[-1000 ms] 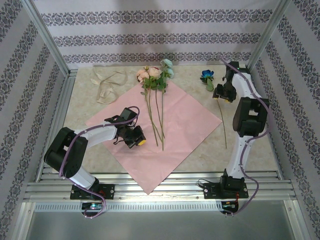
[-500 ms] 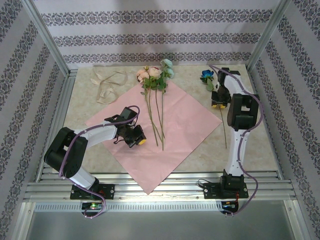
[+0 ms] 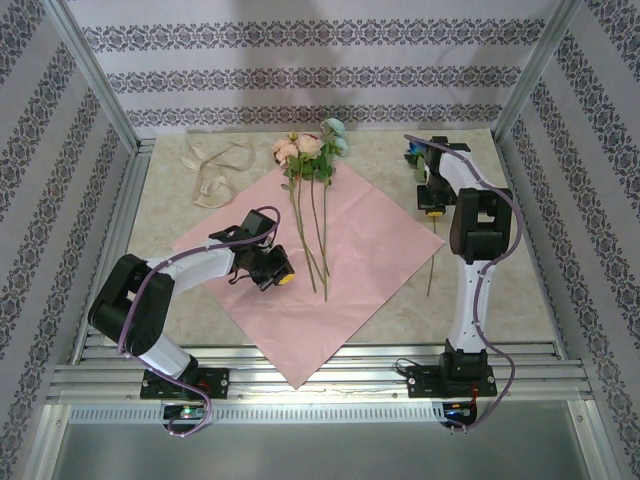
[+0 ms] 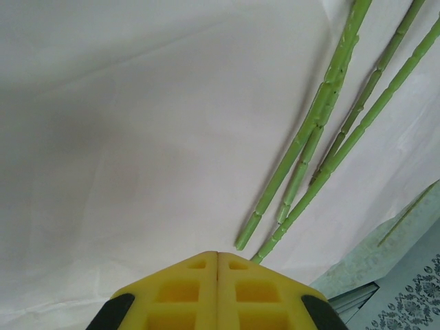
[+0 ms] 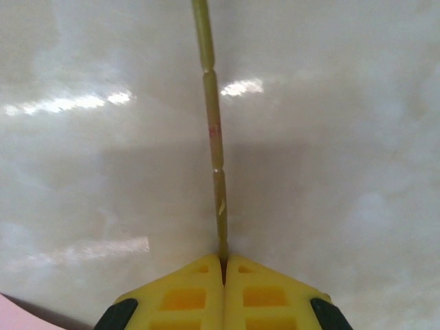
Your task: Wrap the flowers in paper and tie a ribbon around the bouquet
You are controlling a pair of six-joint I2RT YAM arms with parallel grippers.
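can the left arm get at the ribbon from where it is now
Probably yes: the ribbon lies uncovered on the table past the paper, on that arm's side, nothing between it and the shut left gripper.

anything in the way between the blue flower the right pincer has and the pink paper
Nothing visible. The right pincer is shut on the blue flower's stem, and just bare table lies between it and the paper.

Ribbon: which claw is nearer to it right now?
Left. The left claw is over the paper, in front of the ribbon and slightly right; the right claw is far to its right, shut on a loose flower stem.
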